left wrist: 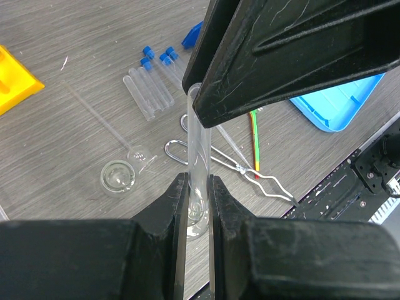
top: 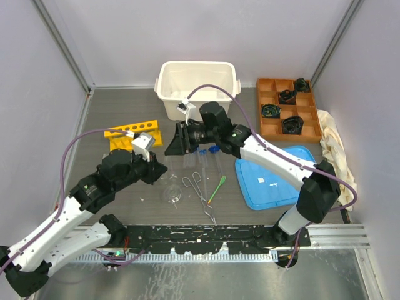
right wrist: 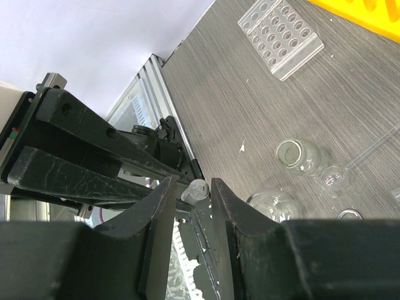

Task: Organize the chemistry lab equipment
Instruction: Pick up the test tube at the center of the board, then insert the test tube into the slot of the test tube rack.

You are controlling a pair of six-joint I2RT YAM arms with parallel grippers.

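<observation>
Pinching clear glass tube (left wrist: 199,181): left fingers (left wrist: 167,215)

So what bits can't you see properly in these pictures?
Glass tube: top view, the left arm and right arm cover it; left wrist view, the right fingers hide its top.
Right fingers' grip: right wrist view, can't tell if they pinch the tube.
Yellow rack: left wrist view, cut by the edge.
Black things in the orange tray: top view, too small.

Glass tube (right wrist: 197,187) between fingers (right wrist: 157,219)
</observation>
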